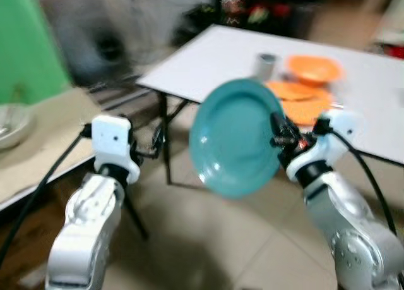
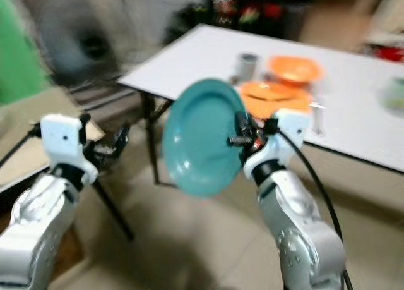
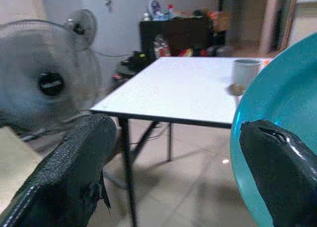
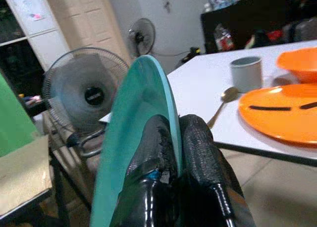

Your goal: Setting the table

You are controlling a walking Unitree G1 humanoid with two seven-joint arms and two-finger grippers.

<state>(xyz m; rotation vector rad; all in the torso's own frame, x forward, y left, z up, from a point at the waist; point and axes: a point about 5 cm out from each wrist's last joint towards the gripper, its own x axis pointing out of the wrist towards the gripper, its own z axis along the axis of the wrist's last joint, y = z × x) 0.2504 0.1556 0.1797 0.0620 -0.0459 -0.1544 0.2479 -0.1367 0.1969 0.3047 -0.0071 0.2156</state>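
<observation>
Teal plate (image 1: 235, 138): I hold it upright by the rim, right hand (image 4: 179, 148) clamped on it, short of the white table (image 1: 252, 56); left hand (image 3: 173, 167) spread wide, holding nothing.

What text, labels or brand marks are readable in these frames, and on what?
None readable.
Fan: hub badge too blurred to read.
Cabinet door: pinned paper, too small to read.
Dark shelf: bottles and packets, labels blurred.
Teal plate, orange plates, grey cup: no markings visible.
</observation>
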